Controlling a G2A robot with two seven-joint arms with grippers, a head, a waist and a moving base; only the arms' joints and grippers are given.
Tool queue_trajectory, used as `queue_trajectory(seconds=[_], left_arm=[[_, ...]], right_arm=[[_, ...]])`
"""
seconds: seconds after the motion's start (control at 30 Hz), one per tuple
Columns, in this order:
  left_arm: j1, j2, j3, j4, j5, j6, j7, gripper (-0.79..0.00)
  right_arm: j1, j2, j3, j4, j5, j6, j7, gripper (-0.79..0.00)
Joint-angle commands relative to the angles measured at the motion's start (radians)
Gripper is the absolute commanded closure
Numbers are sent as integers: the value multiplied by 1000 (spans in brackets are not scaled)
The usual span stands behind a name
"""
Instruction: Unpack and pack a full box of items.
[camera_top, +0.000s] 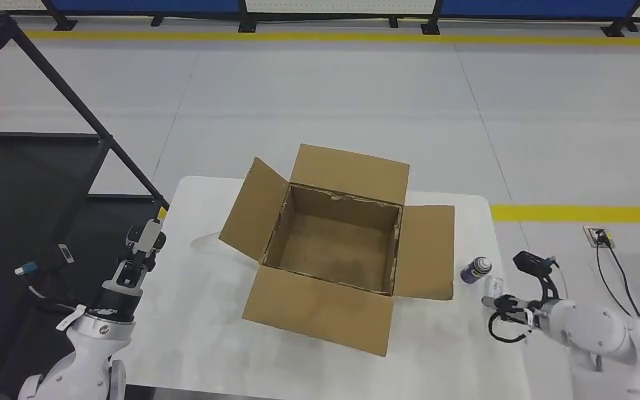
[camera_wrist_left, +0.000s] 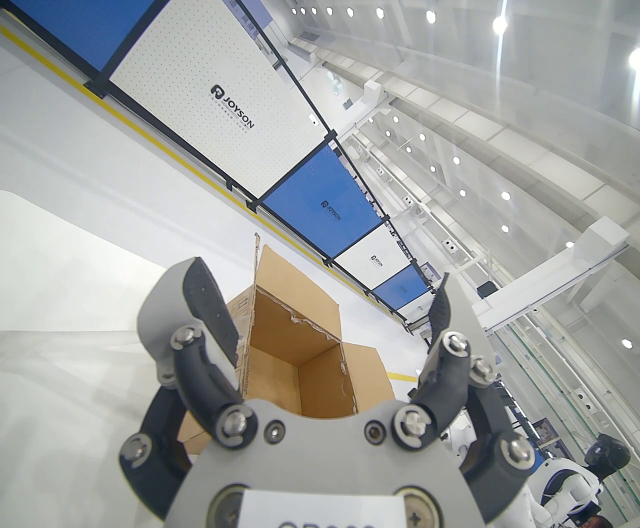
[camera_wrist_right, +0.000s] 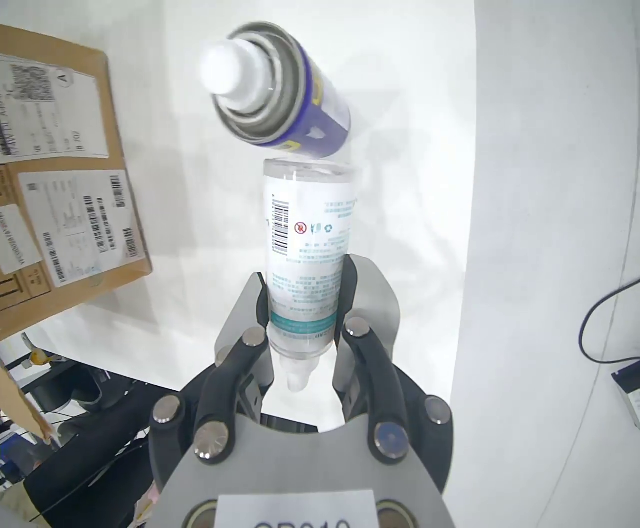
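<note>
On the table (camera_top: 205, 300) sat the cardboard box (camera_top: 320, 308), flaps spread, inside apparently bare: unpacking looked nearly done, repacking not begun. At near left the left gripper (camera_wrist_left: 321, 280) gaped, empty. Right of the box, the right gripper (camera_wrist_right: 306, 295) clamped a clear bottle (camera_wrist_right: 307, 225) just beside the upright spray can (camera_top: 476, 269).

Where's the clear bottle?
Right wrist view shows the clear bottle in the right gripper, near the table's right edge, next to the blue spray can.
</note>
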Motion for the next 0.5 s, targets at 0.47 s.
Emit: queue_trajectory(seconds=[0.47], left_arm=[[0, 0, 0, 0, 0, 0, 0, -785]], right_arm=[[147, 14, -102, 290, -45, -23, -135, -9]])
